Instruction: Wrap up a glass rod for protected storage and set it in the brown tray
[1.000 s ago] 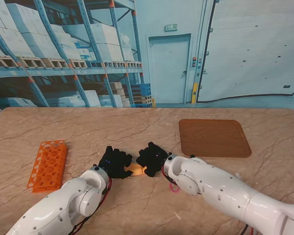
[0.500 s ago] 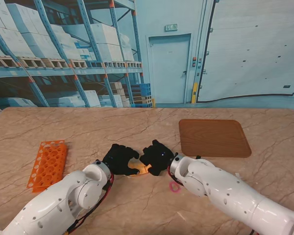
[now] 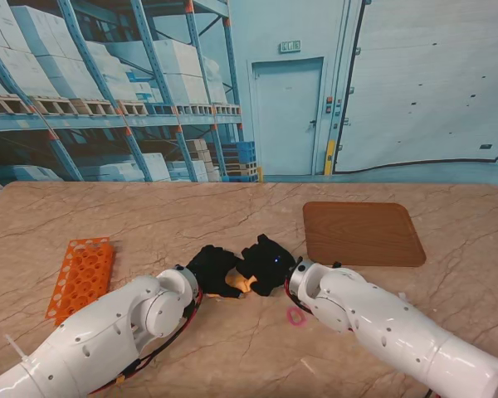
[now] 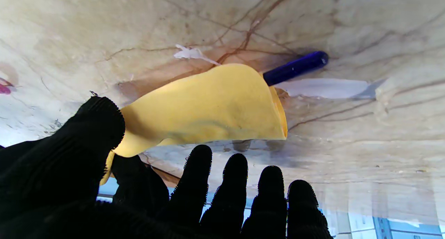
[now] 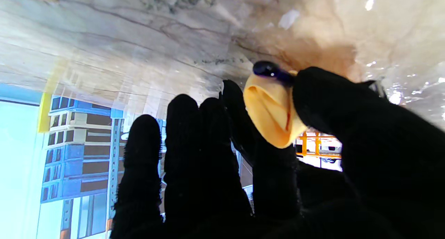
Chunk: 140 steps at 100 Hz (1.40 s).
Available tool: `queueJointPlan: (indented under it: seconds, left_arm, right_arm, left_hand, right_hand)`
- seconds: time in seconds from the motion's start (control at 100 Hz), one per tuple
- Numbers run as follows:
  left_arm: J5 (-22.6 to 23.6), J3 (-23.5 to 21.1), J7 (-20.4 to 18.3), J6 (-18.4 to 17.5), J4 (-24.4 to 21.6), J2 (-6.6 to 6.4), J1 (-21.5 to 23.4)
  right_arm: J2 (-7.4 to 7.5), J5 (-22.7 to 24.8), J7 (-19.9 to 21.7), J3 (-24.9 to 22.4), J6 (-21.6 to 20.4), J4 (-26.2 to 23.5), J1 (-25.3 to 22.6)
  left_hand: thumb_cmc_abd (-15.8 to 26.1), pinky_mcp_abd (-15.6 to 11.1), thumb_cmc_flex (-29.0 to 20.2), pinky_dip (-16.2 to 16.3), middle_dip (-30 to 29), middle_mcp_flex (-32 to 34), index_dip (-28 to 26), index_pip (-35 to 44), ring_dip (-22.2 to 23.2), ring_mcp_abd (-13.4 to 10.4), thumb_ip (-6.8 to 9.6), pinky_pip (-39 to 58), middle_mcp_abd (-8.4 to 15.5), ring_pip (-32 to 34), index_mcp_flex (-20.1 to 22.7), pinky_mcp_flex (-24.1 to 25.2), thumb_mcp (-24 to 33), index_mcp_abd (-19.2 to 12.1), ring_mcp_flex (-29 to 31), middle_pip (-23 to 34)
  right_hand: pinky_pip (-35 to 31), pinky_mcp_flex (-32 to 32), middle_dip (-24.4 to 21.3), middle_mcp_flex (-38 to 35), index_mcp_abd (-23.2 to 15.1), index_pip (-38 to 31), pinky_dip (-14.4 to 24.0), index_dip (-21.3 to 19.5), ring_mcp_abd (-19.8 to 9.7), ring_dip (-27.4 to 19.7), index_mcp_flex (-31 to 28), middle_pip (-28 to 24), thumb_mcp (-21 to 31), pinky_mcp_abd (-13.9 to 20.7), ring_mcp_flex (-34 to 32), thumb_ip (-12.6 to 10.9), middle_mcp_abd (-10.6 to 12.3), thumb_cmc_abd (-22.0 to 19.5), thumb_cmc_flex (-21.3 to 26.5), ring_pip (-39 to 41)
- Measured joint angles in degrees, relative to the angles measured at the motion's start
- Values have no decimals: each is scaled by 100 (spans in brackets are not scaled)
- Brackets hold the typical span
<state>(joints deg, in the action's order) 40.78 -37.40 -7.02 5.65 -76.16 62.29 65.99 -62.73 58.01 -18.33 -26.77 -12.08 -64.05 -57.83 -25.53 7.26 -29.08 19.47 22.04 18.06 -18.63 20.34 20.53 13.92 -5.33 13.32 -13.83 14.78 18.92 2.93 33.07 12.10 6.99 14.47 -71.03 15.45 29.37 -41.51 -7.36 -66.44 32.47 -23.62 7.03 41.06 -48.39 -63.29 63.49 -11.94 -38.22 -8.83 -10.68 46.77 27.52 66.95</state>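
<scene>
A yellow cloth [image 3: 240, 284] is rolled around a dark blue glass rod [image 4: 295, 68], with one rod end poking out of the roll. My right hand [image 3: 266, 264] is shut on the roll [image 5: 271, 114], pinching it between thumb and fingers, and a rod tip [image 5: 266, 68] shows at the roll's mouth. My left hand [image 3: 212, 267] is right against the cloth [image 4: 208, 107]; its thumb overlaps the cloth's end while its four fingers [image 4: 236, 183] stay stretched and apart, gripping nothing. The brown tray [image 3: 363, 234] lies farther off to the right.
An orange test-tube rack [image 3: 80, 279] lies at the left. A pink rubber band [image 3: 295, 316] sits on the table nearer to me, beside my right forearm. White paper scraps [image 4: 320, 88] lie by the rod.
My left hand has slid right until it meets the right hand. The cloth between them has bunched up and shows less. The pink band now shows more fully beside my right arm.
</scene>
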Motion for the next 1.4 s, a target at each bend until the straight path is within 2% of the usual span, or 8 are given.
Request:
queueJointPlan:
  seconds: [0.15,0.49,0.71,0.96,1.0,1.03,1.18,1.4]
  left_arm:
    - [-88,122,117,57,127,55,-57]
    - [-534,277,299,97,333,168,-220]
    - [-668,333,460,147,430,249,-307]
    - [-776,352,460,233,445,296,-352]
    - [-775,341,460,237,445,301,-347]
    - [-778,321,461,241,444,308,-335]
    - [-987,205,494,248,435,352,-250]
    - [-1161,180,527,191,472,384,-218]
  right_arm:
    - [-4,0,-33,0,-38,0,9]
    - [-36,-26,-178,46,-44,87,75]
    - [-36,-20,-194,-10,-46,91,89]
    - [-31,11,-212,-90,-45,78,69]
    - [-30,23,-211,-106,-44,69,60]
    - [-29,31,-209,-120,-44,60,52]
    - [-25,52,-195,-193,-36,11,17]
    - [-22,54,-157,-351,-14,-66,-55]
  left_hand:
    - [0,29,-10,-3,41,-173,1,7,-3,-1,0,-12,-8,140,-529,-12,48,-219,-24,-18]
    - [8,158,-264,61,135,15,-89,485,186,152,1,219,-126,253,-320,-18,255,-260,175,-18]
    - [-69,227,-547,47,79,709,-152,789,256,324,1,1107,-129,357,-7,-72,734,-363,755,-25]
    - [91,252,-833,-77,47,920,-504,1446,256,349,-8,1605,-129,508,1053,-76,872,-635,848,-27]
    - [87,253,-993,-128,50,927,-569,1483,261,349,-45,1641,-129,519,1116,-76,869,-711,848,-27]
    - [81,257,-1179,-137,50,968,-590,1667,264,349,-214,1678,-129,562,1228,-74,858,-789,848,-27]
    - [60,260,-1694,-201,51,990,-660,2854,251,349,-259,1692,-127,564,1839,-49,600,-841,705,-27]
    - [856,-158,-2420,-610,53,782,-1683,4095,120,38,-319,964,106,782,1424,-86,-617,-367,348,-3]
  right_hand:
    - [0,0,-4,-1,0,4,-1,-45,0,0,0,-2,0,1,0,0,0,0,0,1]
    - [-1,-5,-5,-1,0,77,-12,-54,-1,1,-63,-2,0,1,0,0,0,5,0,1]
    - [-1,-6,-6,-12,22,77,-58,-103,-1,0,-99,-15,0,1,0,0,0,5,0,2]
    - [-1,-6,-7,-21,23,77,-59,-114,-1,0,-180,-48,-47,1,0,0,0,5,0,10]
    - [-1,-6,-7,-21,23,77,-60,-114,-1,1,-180,-48,-48,1,0,0,0,5,0,10]
    - [-1,-6,-7,-21,23,78,-60,-114,-1,1,-180,-48,-48,1,0,0,0,5,0,10]
    - [-1,-7,-7,-21,23,78,-60,-127,-2,0,-180,-48,-49,1,0,0,0,5,0,10]
    - [-1,-8,-7,-21,16,80,-61,-151,-2,1,-171,-48,-49,1,0,0,0,6,1,10]
